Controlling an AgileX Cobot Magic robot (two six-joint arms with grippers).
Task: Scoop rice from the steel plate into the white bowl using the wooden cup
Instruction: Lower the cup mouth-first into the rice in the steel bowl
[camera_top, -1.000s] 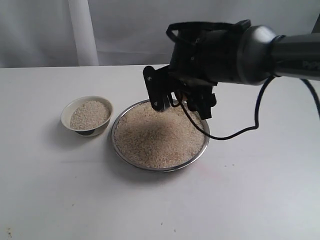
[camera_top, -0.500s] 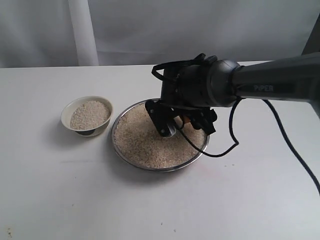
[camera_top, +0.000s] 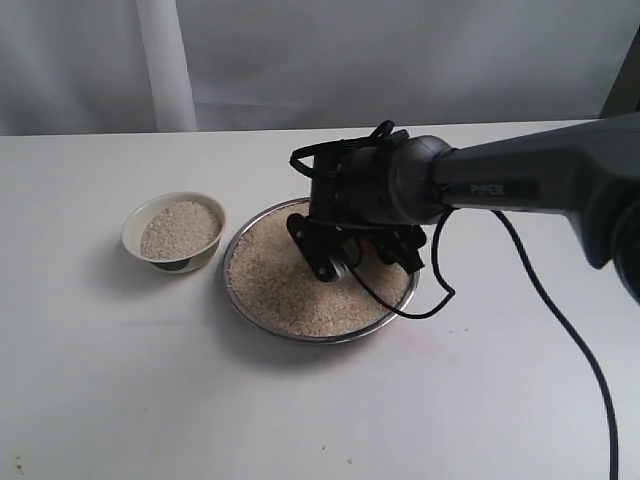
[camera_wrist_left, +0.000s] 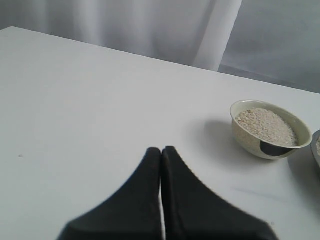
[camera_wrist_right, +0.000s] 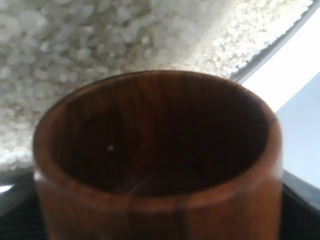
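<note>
The right gripper (camera_top: 345, 262), clamped on the cup (camera_wrist_right: 155, 165), hangs low over the plate (camera_top: 300, 338), inside its rim. The cup's open mouth faces the wrist, with the rim showing just past its lip. The bowl (camera_top: 135, 228), filled with rice, sits just beside the plate, with a narrow strip of table (camera_top: 150, 400) between them. The left gripper (camera_wrist_left: 161, 165), fingers pressed together, hovers beyond the bowl, well away from the plate.

The steel plate (camera_top: 227, 278) lies flat, filled almost to its rim with pale rice (camera_top: 285, 295). Near it, not touching, stands the white bowl (camera_top: 132, 243), also holding rice. The reddish wooden cup (camera_wrist_right: 155, 150) is over the plate's grains, one grain in its dark inside.
</note>
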